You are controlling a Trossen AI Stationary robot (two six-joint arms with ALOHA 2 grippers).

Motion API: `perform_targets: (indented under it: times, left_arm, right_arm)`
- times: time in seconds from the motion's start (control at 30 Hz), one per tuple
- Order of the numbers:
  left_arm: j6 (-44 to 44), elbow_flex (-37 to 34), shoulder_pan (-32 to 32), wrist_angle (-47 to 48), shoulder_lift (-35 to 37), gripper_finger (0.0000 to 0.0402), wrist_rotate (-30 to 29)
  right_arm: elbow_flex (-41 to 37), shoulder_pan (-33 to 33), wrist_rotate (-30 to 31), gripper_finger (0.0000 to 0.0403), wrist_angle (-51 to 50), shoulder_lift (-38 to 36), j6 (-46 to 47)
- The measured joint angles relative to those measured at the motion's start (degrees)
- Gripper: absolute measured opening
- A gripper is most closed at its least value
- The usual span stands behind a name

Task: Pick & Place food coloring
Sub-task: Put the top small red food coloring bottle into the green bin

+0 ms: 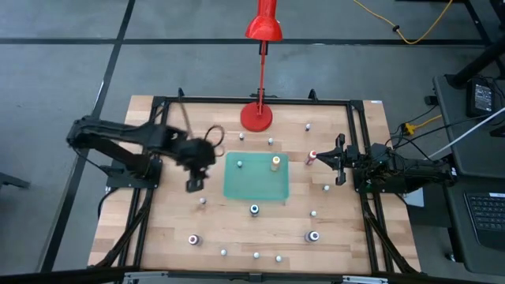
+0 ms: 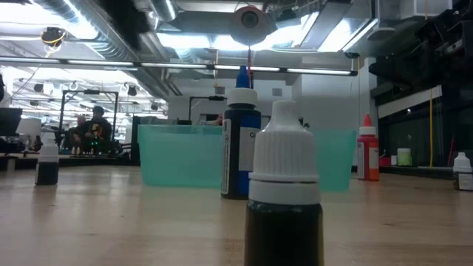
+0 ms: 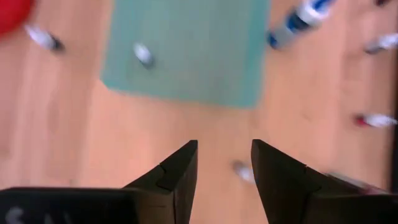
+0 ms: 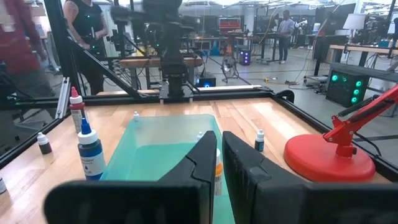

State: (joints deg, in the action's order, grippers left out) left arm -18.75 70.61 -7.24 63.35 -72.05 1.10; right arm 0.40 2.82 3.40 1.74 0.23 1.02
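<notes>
Several tiny food coloring bottles stand scattered on the wooden table, such as a blue-capped one [image 1: 254, 209] [image 2: 240, 144] just in front of the green tray [image 1: 256, 185]. An orange-capped bottle [image 1: 275, 162] and a small white-capped one [image 1: 240, 164] [image 3: 143, 55] stand inside the tray. My left gripper [image 1: 193, 186] [image 3: 224, 162] hangs open above the table, left of the tray, pointing steeply down with nothing between its fingers. A small bottle [image 3: 242, 171] stands on the wood below it. My right gripper [image 1: 339, 162] [image 4: 219, 155] waits shut and level at the tray's right.
A tall red lamp rests on its round base [image 1: 256, 117] behind the tray. More bottles stand near the front edge [image 1: 193, 239] [image 1: 313, 235] and close to the low camera [image 2: 284, 192]. A red-capped bottle [image 1: 312, 157] stands by the right gripper. Black frame rails [image 1: 252, 100] border the table.
</notes>
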Motion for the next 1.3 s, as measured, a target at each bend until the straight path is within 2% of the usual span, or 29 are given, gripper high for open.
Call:
perform_targets:
  times: [0.1,0.23,0.33,0.6,0.77,1.03,1.3]
  left_arm:
    - [-10.5,-0.2,-6.3,2.6,1.9,0.0147,-1.2]
    - [-27.9,-2.3,-13.4,3.3,3.4,0.0145,-7.2]
    - [-38.7,-3.2,-18.1,3.1,3.1,0.0144,-9.6]
    - [-51.5,-8.8,-27.7,1.3,1.3,0.016,-15.4]
    - [-50.7,-14.7,-29.8,-3.2,1.2,0.0189,-15.3]
    - [-38.7,-24.9,-29.7,-17.3,1.2,0.0242,-16.6]
    - [-25.9,-33.0,-28.7,-23.5,1.2,0.0248,-17.3]
  right_arm:
    - [0.0,0.0,0.0,0.0031,0.0,0.0,0.0]
    - [0.0,0.0,0.0,0.0031,0.0,0.0,0.0]
    - [0.0,0.0,0.0,0.0031,0.0,0.0,0.0]
    - [0.0,0.0,0.0,0.0031,0.0,0.0,0.0]
    - [0.0,0.0,0.0,0.0031,0.0,0.0,0.0]
    - [0.0,0.0,0.0,0.0031,0.0,0.0,0.0]
    - [0.0,0.0,0.0,0.0031,0.0,0.0,0.0]
